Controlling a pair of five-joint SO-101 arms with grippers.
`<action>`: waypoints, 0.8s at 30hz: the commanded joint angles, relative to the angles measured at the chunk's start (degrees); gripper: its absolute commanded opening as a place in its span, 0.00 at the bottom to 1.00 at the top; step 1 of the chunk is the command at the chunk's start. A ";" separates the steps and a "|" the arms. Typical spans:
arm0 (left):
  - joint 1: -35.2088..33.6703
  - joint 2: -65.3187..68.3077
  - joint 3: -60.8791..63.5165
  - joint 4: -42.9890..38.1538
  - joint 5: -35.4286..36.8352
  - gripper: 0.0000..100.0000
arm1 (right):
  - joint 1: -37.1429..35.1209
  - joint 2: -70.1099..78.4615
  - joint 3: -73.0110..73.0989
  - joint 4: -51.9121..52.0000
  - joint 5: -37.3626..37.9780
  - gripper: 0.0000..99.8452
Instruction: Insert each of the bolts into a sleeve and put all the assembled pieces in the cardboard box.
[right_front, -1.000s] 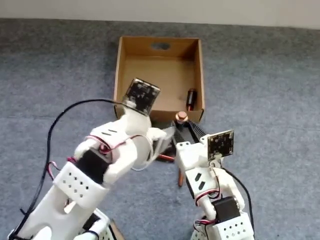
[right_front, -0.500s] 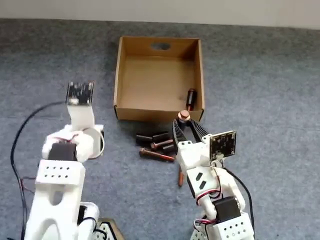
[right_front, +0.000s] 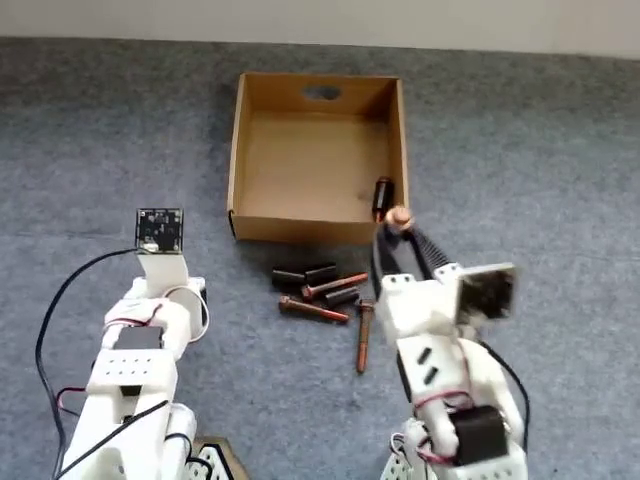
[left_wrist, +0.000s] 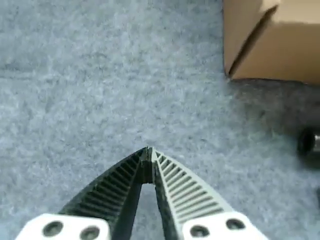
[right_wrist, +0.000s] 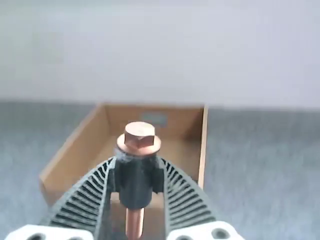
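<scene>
right pincer (right_front: 400, 245) is clamped on the sleeved bolt (right_wrist: 138, 137) over the box (right_front: 300, 228) wall, dropping now could bounce it outside. left pincer (left_wrist: 148, 152) is together, empty.

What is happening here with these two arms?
The right gripper holds a bolt pushed into a black sleeve, upright, near the front right corner of the cardboard box. One assembled piece lies inside it. The left gripper is shut and empty over the carpet. Several loose bolts and sleeves lie before the box.

High view looks down over table (right_front: 560, 180); left wrist close above it; right wrist level; all share cardboard box (right_front: 310, 165).
</scene>
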 joint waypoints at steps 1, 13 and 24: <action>1.19 -0.40 0.13 -0.88 -0.35 0.02 | 0.92 1.54 -15.08 0.57 0.35 0.01; 1.10 -0.40 0.31 -0.88 -0.35 0.02 | 0.92 57.71 -44.53 0.75 -0.09 0.01; 1.01 -0.40 0.31 -0.88 -0.35 0.02 | 0.84 103.34 -94.81 35.12 -0.09 0.01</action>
